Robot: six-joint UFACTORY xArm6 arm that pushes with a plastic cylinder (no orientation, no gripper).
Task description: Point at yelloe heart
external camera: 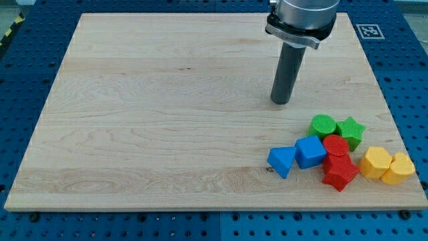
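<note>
The yellow heart (400, 169) lies at the board's lower right corner, touching a yellow hexagon-like block (376, 162) on its left. My tip (281, 102) rests on the board in the upper right area, well up and to the left of the yellow heart, with the block cluster between them. The tip touches no block.
A cluster sits at the lower right: a green cylinder (323, 125), a green star (350, 131), a red cylinder (336, 146), a red star (339, 173), a blue cube (310, 151) and a blue triangle (282, 161). The wooden board (160, 120) lies on a blue pegboard table.
</note>
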